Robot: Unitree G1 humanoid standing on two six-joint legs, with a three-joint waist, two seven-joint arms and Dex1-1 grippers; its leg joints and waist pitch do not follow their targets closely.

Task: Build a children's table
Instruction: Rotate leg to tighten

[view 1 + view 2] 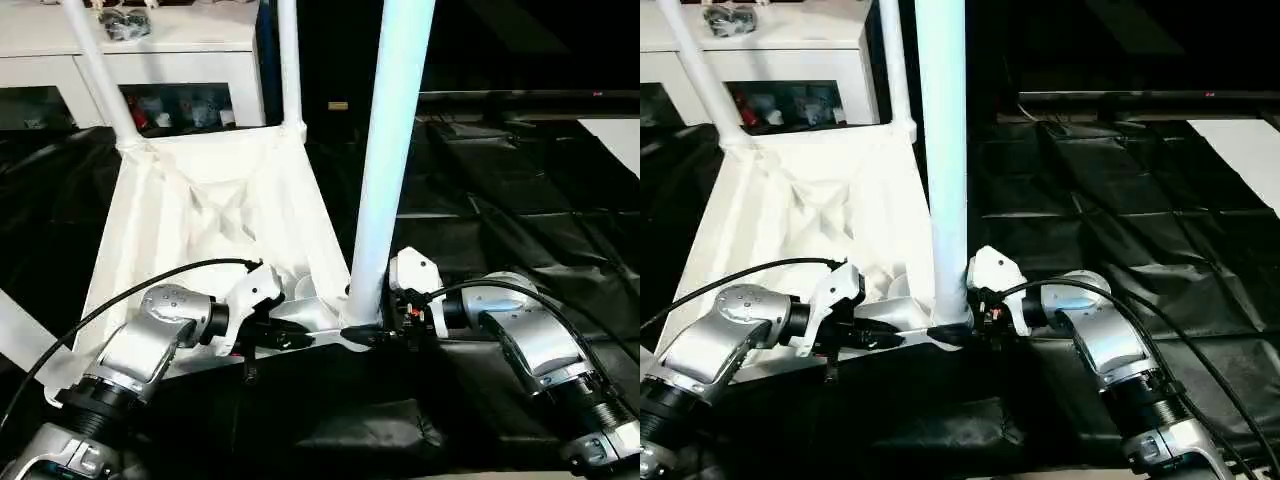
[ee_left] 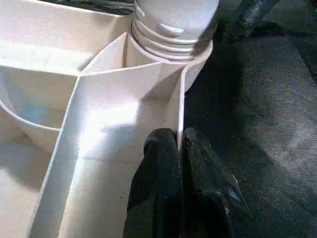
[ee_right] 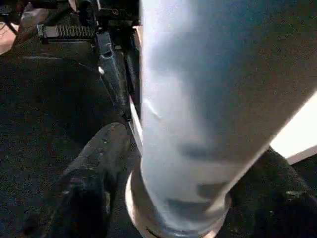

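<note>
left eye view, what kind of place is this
Probably an indoor robot test space: crinkled black plastic sheeting covers the floor, a white cabinet with glass doors stands behind, and a white plastic upturned tabletop lies mid-assembly.

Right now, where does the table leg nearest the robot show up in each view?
Left eye view: nearest leg, right of centre, upright.
Right eye view: left of centre.
Left wrist view: its ribbed base in the socket, above the left pincer.
Right wrist view: close up, centre.
Shared landmark: the corner socket.

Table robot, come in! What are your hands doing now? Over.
Left gripper shut on tabletop rim. Right gripper around near leg, at its socket. Two far legs already in. Nothing blocking.
</note>
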